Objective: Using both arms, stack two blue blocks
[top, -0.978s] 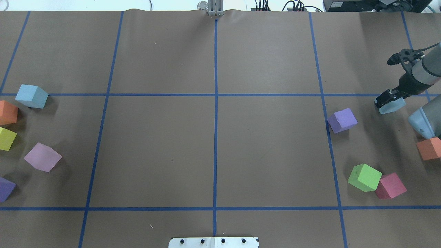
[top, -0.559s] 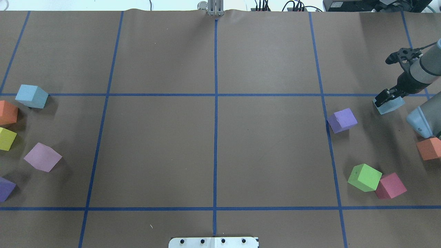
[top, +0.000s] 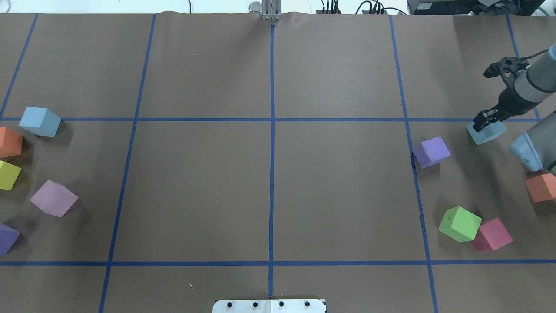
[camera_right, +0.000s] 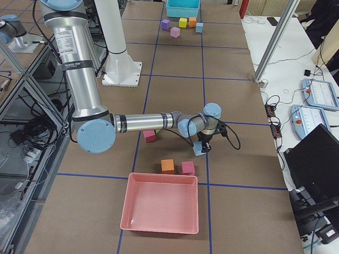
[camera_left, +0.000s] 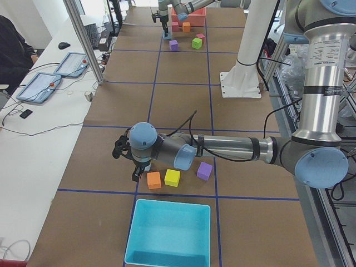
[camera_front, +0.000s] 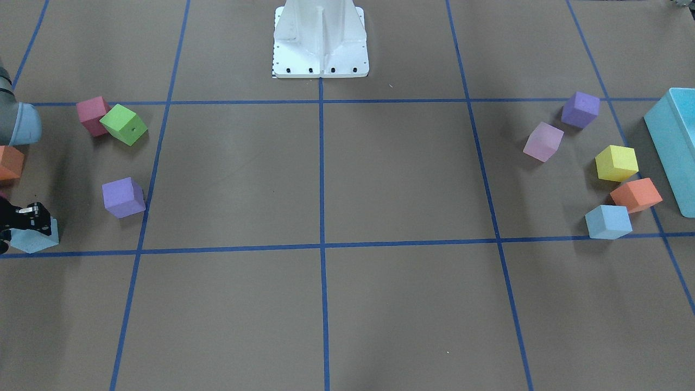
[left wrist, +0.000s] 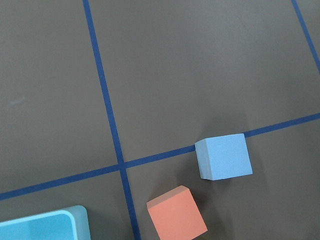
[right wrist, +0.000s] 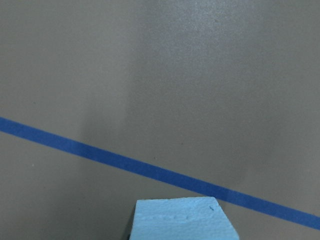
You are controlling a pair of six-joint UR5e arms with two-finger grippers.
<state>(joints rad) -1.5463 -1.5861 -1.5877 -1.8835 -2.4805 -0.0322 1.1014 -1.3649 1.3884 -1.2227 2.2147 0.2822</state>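
My right gripper (top: 485, 120) is closing on one pale blue block (top: 487, 132) at the table's right side, just above the brown paper near a blue tape line. It also shows in the front-facing view (camera_front: 26, 217) over that block (camera_front: 33, 240). The right wrist view shows the block's top (right wrist: 182, 220) at its bottom edge. The second blue block (top: 40, 121) rests on the table at the far left, and shows in the left wrist view (left wrist: 223, 156). My left gripper (camera_left: 135, 176) hovers near it; whether it is open or shut I cannot tell.
A purple cube (top: 431, 151), green cube (top: 459, 224), red cube (top: 492, 234) and orange cube (top: 541, 188) lie near the right arm. Orange (top: 8, 142), yellow (top: 8, 175), pink (top: 54, 198) and purple cubes lie at the left. A teal bin (camera_front: 673, 146) and a pink bin (camera_right: 161, 209) stand at the table's ends.
My right gripper has moved a little left and towards the far side, the blue block shifting with it. The block on the left has not moved.
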